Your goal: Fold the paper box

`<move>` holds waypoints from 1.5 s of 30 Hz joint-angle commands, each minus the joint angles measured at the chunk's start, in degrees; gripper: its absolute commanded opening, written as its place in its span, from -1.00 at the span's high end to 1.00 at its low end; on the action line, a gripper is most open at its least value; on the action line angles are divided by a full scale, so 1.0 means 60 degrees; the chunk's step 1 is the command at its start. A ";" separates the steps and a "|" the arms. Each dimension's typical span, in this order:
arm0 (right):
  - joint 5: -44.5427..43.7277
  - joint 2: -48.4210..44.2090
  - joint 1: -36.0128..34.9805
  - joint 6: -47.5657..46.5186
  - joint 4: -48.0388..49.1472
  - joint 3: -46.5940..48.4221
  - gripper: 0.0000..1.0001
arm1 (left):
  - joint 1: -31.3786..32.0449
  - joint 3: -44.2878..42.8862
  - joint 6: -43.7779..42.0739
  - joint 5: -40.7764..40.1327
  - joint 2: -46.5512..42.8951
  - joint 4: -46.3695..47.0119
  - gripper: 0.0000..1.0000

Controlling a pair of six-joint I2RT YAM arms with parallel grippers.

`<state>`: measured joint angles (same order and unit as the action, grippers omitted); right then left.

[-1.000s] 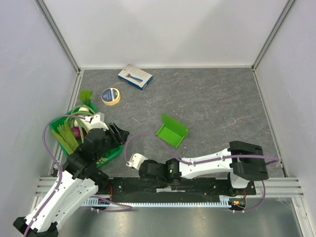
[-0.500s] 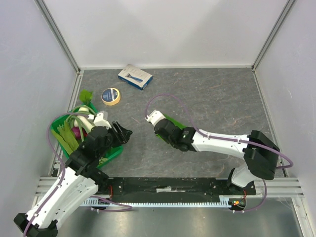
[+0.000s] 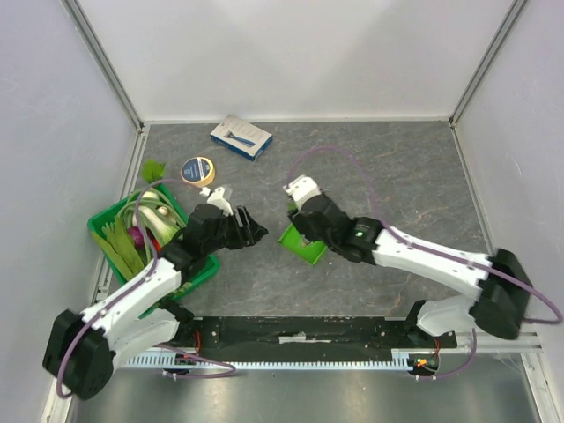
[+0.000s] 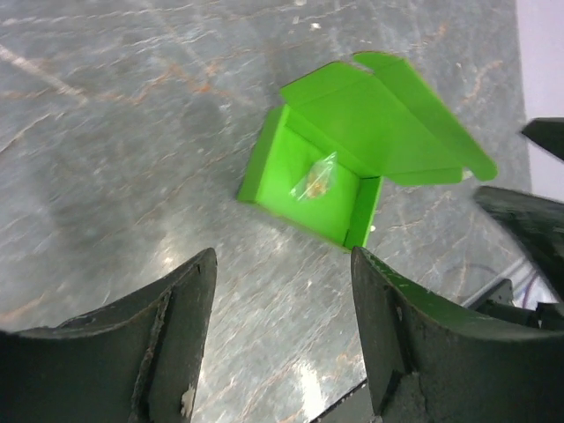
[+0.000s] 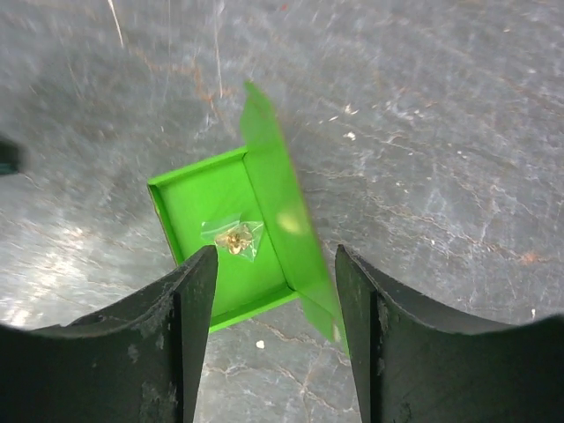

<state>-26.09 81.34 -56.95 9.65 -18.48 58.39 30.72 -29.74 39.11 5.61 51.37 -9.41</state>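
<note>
The paper box (image 3: pixel 298 243) is lime-green and lies open on the grey table, near the middle. Its tray (image 4: pixel 310 181) holds a small clear bag (image 4: pixel 316 179) with something golden in it. The lid flap (image 4: pixel 401 128) stands up from one long side. My right gripper (image 3: pixel 304 225) hovers right above the box, open and empty, and its fingers frame the tray (image 5: pixel 220 220) and the flap (image 5: pixel 282 211). From the left, my left gripper (image 3: pixel 254 231) points at the box, a short way off, also open and empty. The right arm hides part of the box from above.
A darker green crate (image 3: pixel 204 269) with vegetables stands at the left, under my left arm. A roll of tape (image 3: pixel 197 170) and a blue-and-white carton (image 3: pixel 241 137) lie at the back left. Walls enclose the table on three sides.
My right arm swung from near its base out over the box, and its jaws went from shut to open. My left arm stretched right towards the box.
</note>
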 commanded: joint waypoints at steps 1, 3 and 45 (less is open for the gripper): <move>0.0244 -0.1807 0.0685 0.1275 -0.0450 -0.0589 -0.28 | -0.0183 -0.0329 -0.0630 0.1408 0.1757 0.3792 -0.39; 0.0684 -0.2260 0.0979 0.1423 -0.0421 -0.1234 -0.30 | -0.0344 -0.0609 -0.0877 0.2081 0.2464 0.4334 -0.38; 0.3631 -0.1106 0.2973 0.0648 0.1893 -0.2672 1.00 | -0.0067 -0.1696 -0.5290 0.4181 0.6133 0.7018 0.74</move>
<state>-2.07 72.51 -38.30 13.91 -11.07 39.68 28.77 -41.87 5.74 34.15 93.93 30.35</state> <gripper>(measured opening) 0.051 0.168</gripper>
